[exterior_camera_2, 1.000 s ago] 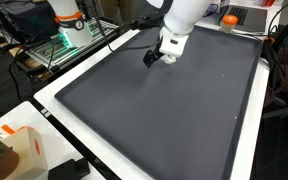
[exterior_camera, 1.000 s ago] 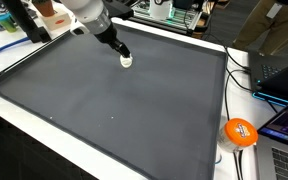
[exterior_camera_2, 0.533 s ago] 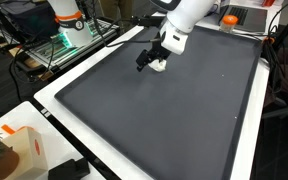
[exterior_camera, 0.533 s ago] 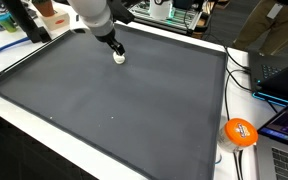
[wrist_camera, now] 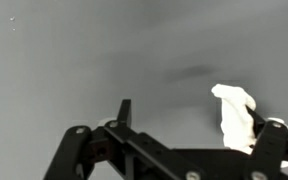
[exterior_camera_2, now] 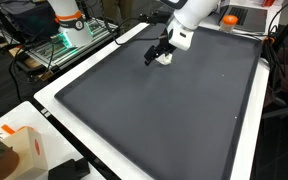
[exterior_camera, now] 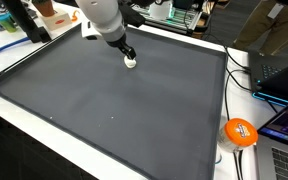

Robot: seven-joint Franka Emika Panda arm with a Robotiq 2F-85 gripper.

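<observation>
The small white crumpled lump [exterior_camera: 131, 62] sticks to the gripper's finger over the far part of the dark grey mat [exterior_camera: 114, 105], well away from its near edge; both exterior views show it there [exterior_camera_2: 166, 57]. In the wrist view the lump [wrist_camera: 236, 112] sits against the inner side of the right-hand finger [wrist_camera: 268, 135], not midway between the two.

The gripper [exterior_camera: 128, 54] stands low over the mat with its jaws spread wide, closed on nothing. Its dark fingers flank the lump in an exterior view [exterior_camera_2: 156, 55]. The lump clings to the finger.

A clear jar with an orange lid stands off the mat on the white table border [exterior_camera: 209, 150], near right, well apart from the gripper.

Hazards, in our judgement: because the lump is off-centre, closing the jaws could pinch only its edge or nudge it out sideways. A sideways sweep would carry it along with the finger. A light, soft scrap may also stay stuck to the finger.

Compared with half a second ago, gripper and lump have both turned a little over the far part of the mat. The jaws are as wide as before.
</observation>
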